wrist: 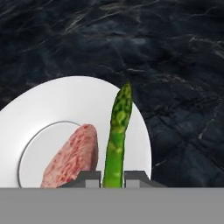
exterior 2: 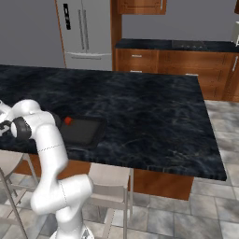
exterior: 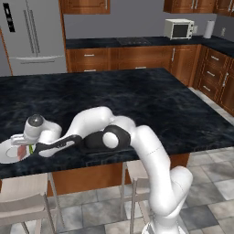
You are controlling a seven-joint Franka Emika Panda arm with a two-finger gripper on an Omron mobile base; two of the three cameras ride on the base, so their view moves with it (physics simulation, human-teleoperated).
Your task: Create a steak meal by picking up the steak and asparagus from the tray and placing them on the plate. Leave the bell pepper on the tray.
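Gripping the asparagus between its two fingertips, the gripper holds the stalk over the white plate, where the steak already lies in the centre well. On the black tray, the bell pepper sits alone, well apart across the dark counter.
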